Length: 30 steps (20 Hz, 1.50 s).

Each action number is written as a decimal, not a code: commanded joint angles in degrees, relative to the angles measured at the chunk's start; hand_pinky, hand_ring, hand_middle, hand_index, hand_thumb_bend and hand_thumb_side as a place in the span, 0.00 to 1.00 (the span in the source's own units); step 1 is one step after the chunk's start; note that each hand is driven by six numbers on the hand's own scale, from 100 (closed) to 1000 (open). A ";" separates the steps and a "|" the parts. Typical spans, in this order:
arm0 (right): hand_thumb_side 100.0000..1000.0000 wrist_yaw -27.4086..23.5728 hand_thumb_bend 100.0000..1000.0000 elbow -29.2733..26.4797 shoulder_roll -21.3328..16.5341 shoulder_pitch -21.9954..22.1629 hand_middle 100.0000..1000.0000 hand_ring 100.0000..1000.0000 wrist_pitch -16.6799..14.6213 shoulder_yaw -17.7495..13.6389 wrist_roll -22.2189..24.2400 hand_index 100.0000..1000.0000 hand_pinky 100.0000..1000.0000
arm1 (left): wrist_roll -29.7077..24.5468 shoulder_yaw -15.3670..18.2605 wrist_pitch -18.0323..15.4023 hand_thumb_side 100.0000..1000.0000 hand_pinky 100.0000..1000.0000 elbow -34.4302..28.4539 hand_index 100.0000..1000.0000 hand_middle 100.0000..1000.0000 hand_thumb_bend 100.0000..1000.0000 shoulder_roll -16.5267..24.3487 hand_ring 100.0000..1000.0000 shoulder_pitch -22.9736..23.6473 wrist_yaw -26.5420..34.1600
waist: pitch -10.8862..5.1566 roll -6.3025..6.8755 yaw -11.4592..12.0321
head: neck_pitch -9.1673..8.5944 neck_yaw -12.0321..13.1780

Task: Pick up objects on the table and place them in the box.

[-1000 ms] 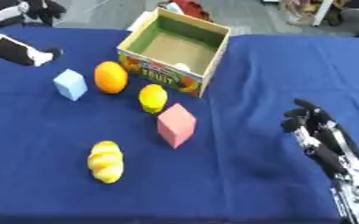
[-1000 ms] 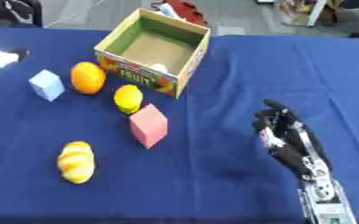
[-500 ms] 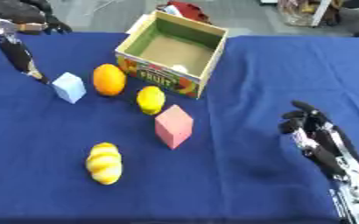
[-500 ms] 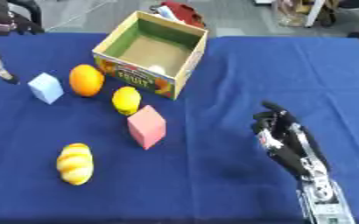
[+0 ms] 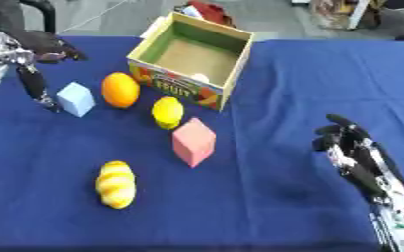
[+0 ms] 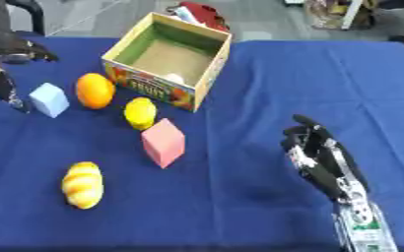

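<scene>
Five objects, a blue block [image 5: 75, 99], orange [image 5: 120, 89], lemon [image 5: 167, 112], pink block [image 5: 193, 142] and bread roll [image 5: 115, 183], wait on the blue counter [image 5: 266, 197] beside the box [image 5: 191, 60] as the left hand [image 5: 33, 83], fingers straight and empty, reaches toward the blue block, apparently to grasp it, while the right hand [image 5: 353, 152] idles relaxed and empty.

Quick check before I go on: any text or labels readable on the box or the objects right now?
Box: printed lettering on its front panel, too blurred to read.
Blue block, orange, lemon, pink block, yellow bread-like item: no text visible.
</scene>
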 commanded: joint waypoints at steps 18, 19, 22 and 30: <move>0.35 -0.01 0.00 -0.80 -0.50 -0.73 0.63 0.60 -0.14 -0.02 0.15 0.89 0.60 | 9.42 2.25 -0.48 0.09 0.73 5.73 0.71 0.54 0.36 -1.79 0.56 -0.82 -2.08 | -1.46 0.46 -0.47 | 0.10 0.49; 0.35 0.00 0.00 -0.80 -0.50 -0.73 0.63 0.60 -0.14 -0.04 0.13 0.89 0.60 | 9.73 2.41 -0.34 0.08 0.73 5.20 0.68 0.51 0.35 -1.59 0.54 -0.77 -1.70 | -1.46 0.47 -0.45 | 0.09 0.52; 0.35 0.01 0.00 -0.81 -0.52 -0.73 0.63 0.60 -0.15 -0.07 0.11 0.89 0.60 | 9.98 2.87 0.41 0.08 0.72 2.72 0.65 0.47 0.32 -0.83 0.51 -0.62 -0.51 | -1.47 0.50 -0.44 | 0.06 0.55; 0.35 0.02 0.00 -0.69 -0.67 -0.52 0.63 0.60 -0.12 -0.05 0.14 0.89 0.60 | 8.96 3.42 1.98 0.06 0.73 -6.76 0.65 0.47 0.32 0.12 0.51 -4.44 2.43 | -1.71 0.62 -0.22 | 0.27 0.59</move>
